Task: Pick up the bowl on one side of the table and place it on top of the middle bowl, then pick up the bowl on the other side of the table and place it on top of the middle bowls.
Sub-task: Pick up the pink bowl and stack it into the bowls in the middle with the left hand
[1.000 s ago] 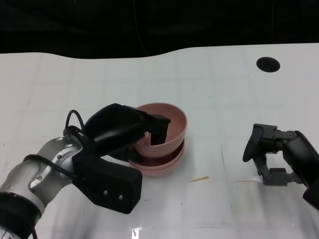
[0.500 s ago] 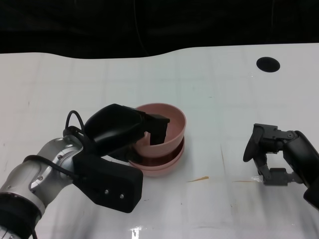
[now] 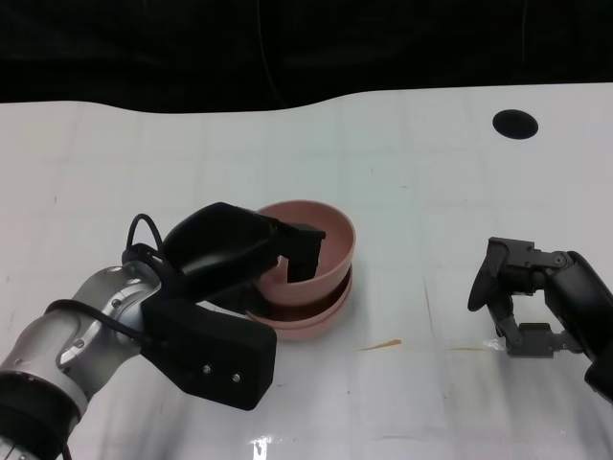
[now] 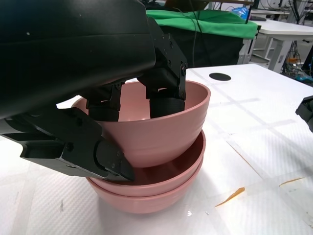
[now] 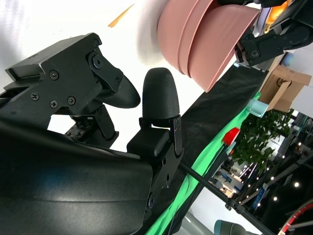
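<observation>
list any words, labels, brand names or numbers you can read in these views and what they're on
None can be read.
Pink bowls: plain, no print or logo.
Left hand and right hand: black shells with bare screws, no markings visible.
White table: only a black round spot and orange-brown smears, no writing.
Cardboard box in the right wrist view's background: any label is too small and blurred to read.

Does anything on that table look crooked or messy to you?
Yes. The top pink bowl, which the left hand grips by its rim, sits tilted in the stack of bowls beneath rather than nested flat. There are also small orange-brown smears on the white table beside the stack.
</observation>
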Controlling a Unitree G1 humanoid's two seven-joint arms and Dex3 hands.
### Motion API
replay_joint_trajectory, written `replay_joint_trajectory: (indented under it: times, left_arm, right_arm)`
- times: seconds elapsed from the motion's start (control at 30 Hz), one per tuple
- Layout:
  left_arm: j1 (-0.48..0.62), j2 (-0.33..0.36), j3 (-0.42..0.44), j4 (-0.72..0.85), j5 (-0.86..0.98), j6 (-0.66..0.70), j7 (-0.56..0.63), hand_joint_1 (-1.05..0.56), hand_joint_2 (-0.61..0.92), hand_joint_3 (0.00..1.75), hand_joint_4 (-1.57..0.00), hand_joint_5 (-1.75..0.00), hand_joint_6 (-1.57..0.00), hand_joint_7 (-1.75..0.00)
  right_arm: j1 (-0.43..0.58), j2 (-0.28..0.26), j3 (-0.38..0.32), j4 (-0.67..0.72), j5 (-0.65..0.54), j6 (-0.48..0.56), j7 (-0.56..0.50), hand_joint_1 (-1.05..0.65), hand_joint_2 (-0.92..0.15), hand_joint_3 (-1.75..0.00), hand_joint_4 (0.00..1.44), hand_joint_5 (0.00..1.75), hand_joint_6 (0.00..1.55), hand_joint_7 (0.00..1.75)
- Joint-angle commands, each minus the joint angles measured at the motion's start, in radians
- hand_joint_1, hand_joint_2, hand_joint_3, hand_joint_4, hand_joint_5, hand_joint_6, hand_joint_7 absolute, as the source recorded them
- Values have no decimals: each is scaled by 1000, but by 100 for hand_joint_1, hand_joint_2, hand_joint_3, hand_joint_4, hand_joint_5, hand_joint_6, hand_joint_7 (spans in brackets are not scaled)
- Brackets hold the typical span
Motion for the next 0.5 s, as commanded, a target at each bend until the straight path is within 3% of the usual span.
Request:
replay_joint_trajectory:
  times: [0.03,0.5]
  left_arm:
    - [14,16,-7,-17,8,16,-23,1,92,6,-66,-175,-56,-165]
    - [14,17,-11,-19,7,20,-18,3,92,4,-67,-175,-61,-158]
  right_arm:
    - [4,-16,-11,-12,7,-3,-3,-5,-53,-123,86,175,74,155]
    - [4,-18,-13,-12,5,-3,-9,-6,-53,-125,86,175,74,156]
